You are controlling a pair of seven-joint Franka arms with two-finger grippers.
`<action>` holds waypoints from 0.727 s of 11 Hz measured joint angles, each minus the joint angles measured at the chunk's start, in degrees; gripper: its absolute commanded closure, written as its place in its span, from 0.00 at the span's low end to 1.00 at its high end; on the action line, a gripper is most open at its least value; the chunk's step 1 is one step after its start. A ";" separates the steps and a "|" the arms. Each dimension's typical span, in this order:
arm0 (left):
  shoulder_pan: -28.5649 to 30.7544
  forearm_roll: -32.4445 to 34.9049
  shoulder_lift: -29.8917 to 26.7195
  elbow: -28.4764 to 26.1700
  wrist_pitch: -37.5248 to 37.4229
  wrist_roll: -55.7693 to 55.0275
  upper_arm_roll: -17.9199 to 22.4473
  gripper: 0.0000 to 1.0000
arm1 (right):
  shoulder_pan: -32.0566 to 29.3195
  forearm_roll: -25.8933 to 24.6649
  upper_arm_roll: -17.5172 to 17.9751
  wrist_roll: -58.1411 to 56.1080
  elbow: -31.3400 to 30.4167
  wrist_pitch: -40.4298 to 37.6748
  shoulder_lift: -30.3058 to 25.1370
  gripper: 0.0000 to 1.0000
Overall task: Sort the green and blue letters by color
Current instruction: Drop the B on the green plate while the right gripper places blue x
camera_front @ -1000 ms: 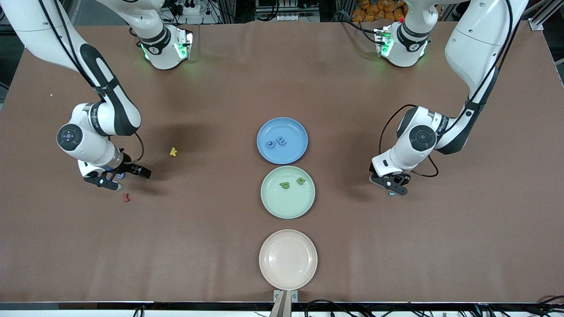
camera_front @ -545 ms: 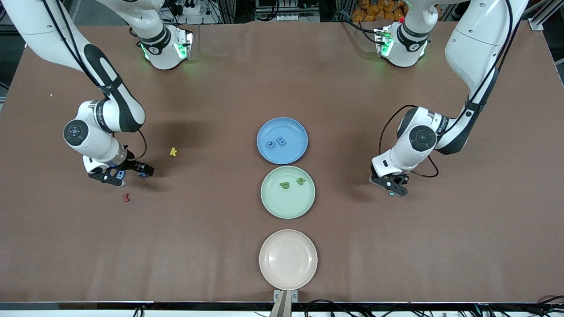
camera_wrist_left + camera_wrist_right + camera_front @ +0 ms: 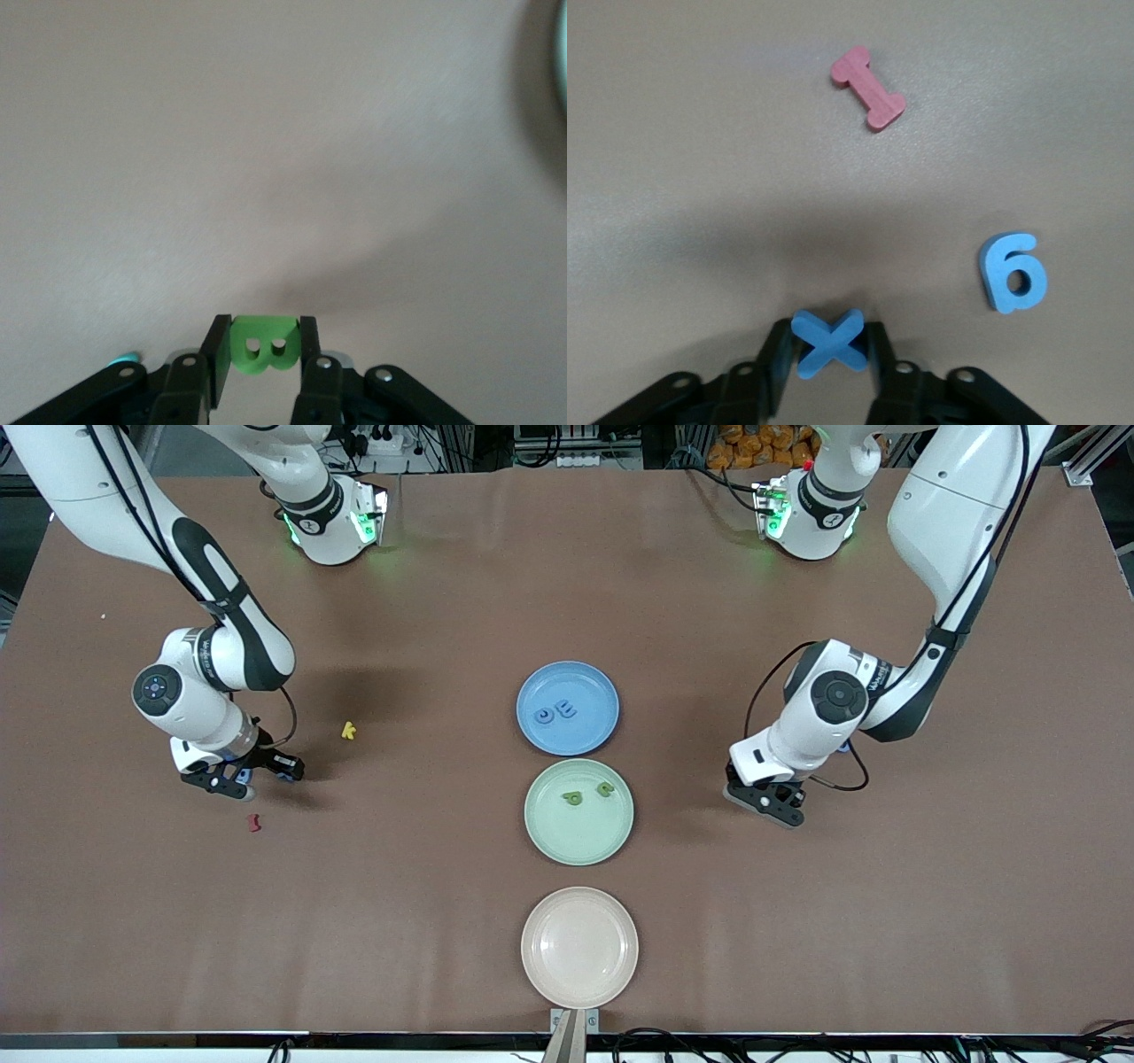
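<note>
We count three round plates in a row at mid-table: one blue plate (image 3: 567, 708) carrying two flat blue foam letters (image 3: 556, 712), one pale green plate (image 3: 578, 811) carrying two flat olive-green letters (image 3: 588, 794), one bare cream plate (image 3: 578, 946).

Left pincer (image 3: 261, 354), on an arm bent down over the brown table (image 3: 886, 921) toward the left arm's end: narrow, clamped on one green foam letter B (image 3: 262, 343).

Right pincer (image 3: 830, 347), low toward the right arm's end: pinching one blue foam X (image 3: 827, 341). Near this pincer we list one blue foam 6 (image 3: 1013, 272), one dark red I-shaped piece (image 3: 867, 88), and one yellow k (image 3: 348, 731), all loose on the table.
</note>
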 measured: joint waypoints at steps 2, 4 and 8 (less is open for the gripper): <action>-1.21 -0.75 0.23 2.64 -0.01 -5.61 -2.85 0.96 | -0.07 0.00 0.08 0.06 -0.04 -0.05 -0.31 1.00; -6.30 -3.75 1.38 6.22 -0.01 -12.45 -3.69 0.94 | -0.08 0.01 0.12 0.11 -0.07 -0.03 -0.23 1.00; -16.73 -4.40 9.06 17.38 -0.01 -24.19 -3.12 0.74 | 0.47 0.01 0.41 2.58 1.24 -7.26 -3.07 1.00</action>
